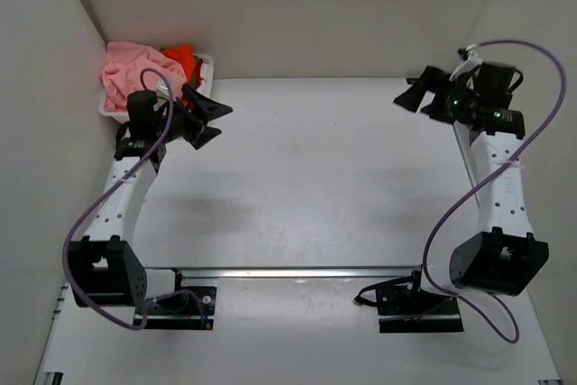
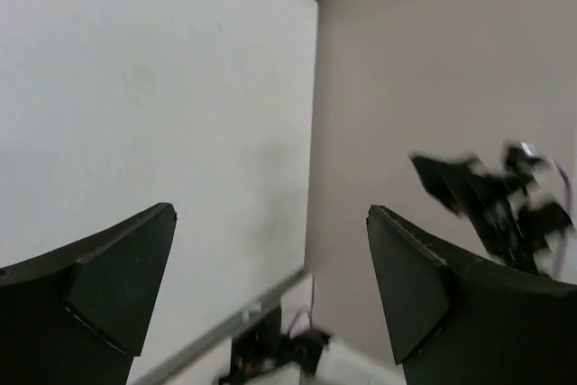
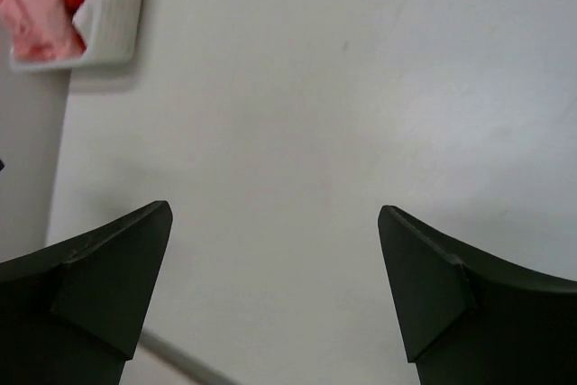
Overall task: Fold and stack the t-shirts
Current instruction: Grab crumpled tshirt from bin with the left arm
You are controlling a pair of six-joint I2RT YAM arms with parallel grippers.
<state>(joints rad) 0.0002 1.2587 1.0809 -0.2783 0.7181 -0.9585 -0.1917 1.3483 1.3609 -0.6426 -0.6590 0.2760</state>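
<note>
The white desk [image 1: 315,178] fills most of the top view, with pale walls on three sides. On it stand the left arm [image 1: 122,196] and the right arm [image 1: 500,187], bolted at the near edge on the near side of a metal rail [image 1: 297,270], each reaching toward the far half and well apart from the other. A white slotted basket [image 1: 206,65] sits in the far left corner, just beyond the left arm's wrist. The t-shirts are bunched inside it. The salmon-pink t-shirt [image 1: 131,74] is heaped on the left side and spills over the rim. The orange t-shirt [image 1: 180,56] is wedged to its right, with a bit of green cloth [image 1: 196,66] showing at its edge. The left jaws are spread wide and hold nothing, pointing across the desk just beside the basket. The right jaws are also spread and hold nothing, above the far right of the desk, well away from the shirts.
</note>
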